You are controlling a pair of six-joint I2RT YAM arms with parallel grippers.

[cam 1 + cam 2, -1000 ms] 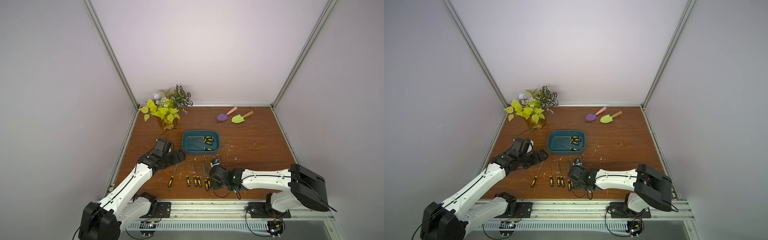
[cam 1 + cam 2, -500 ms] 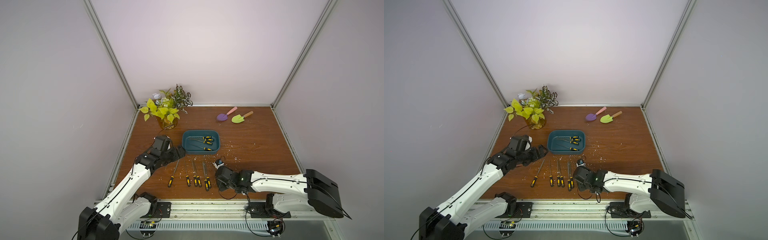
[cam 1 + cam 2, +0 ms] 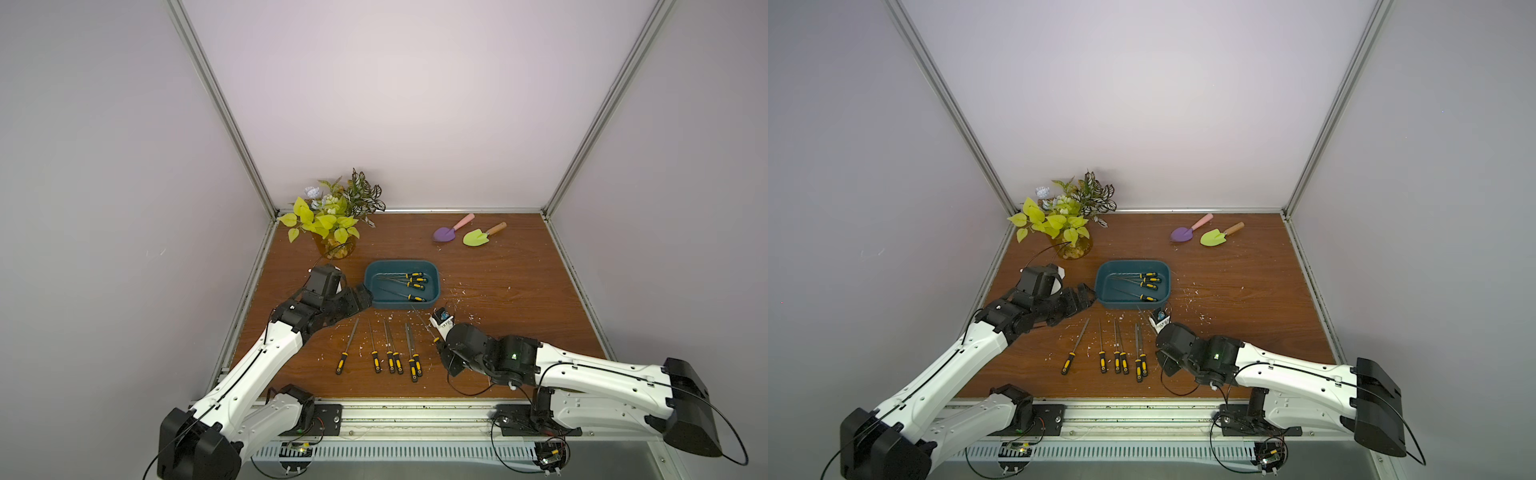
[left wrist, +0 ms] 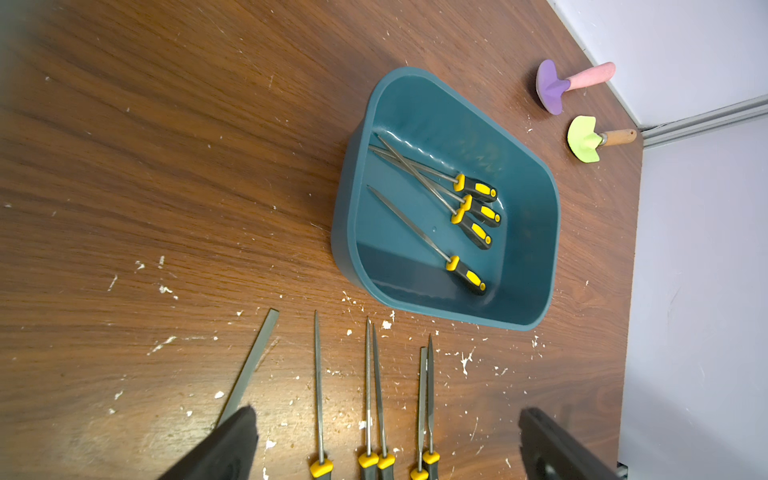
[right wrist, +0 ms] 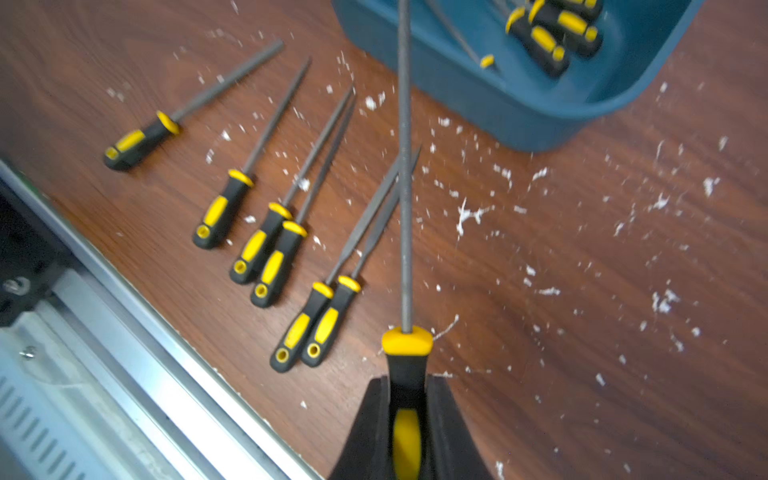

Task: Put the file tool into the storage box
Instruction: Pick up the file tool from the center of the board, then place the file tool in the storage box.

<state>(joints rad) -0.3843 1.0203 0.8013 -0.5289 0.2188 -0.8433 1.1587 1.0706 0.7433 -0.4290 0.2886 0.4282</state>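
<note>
Held file — tip past the right wrist view's edge; storage box half cropped, seemingly motion-blurred.

Tabletop is dark wood-grain with a slight sheen, dusted with white flecks. Storage box looks like smooth teal plastic, a bit glossy. The file tool and the loose files have dull grey metal shafts and black-and-yellow plastic-looking handles. Green trowel, 2 o'clock from the box, has a wooden handle.

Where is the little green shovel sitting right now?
In both top views the green shovel lies near the back wall on the robot's right side, just beside the purple shovel and beyond the storage box.
</note>
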